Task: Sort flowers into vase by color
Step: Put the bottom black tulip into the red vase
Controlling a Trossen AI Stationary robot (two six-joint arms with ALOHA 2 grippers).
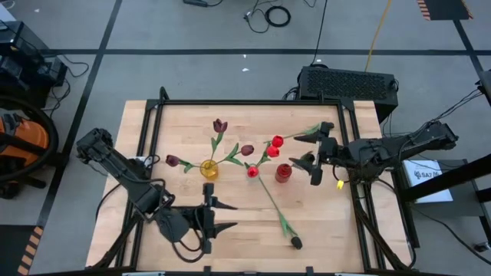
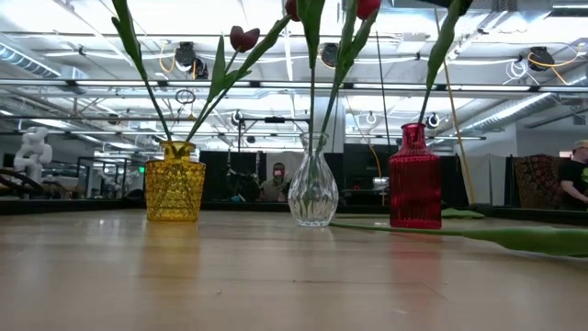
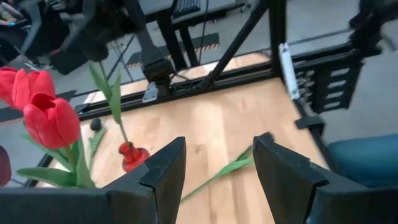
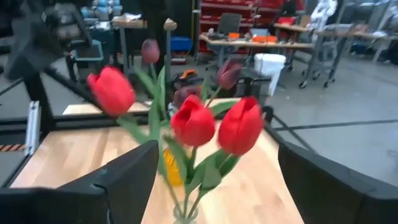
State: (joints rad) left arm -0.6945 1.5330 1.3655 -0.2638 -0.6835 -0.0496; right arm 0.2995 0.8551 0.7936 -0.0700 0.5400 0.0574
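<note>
With my right gripper spread wide and empty just beside the red vase, I judge the loose dark tulip lying flat between both grippers wants a low pinch mid-stem from my left gripper, jaws also spread.

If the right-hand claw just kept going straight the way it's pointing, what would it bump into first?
Most likely the red tulips in the clear vase. The right gripper, open, faces them head-on in its wrist view, with the yellow vase and its dark tulips farther behind. Depth is hard to judge.
</note>
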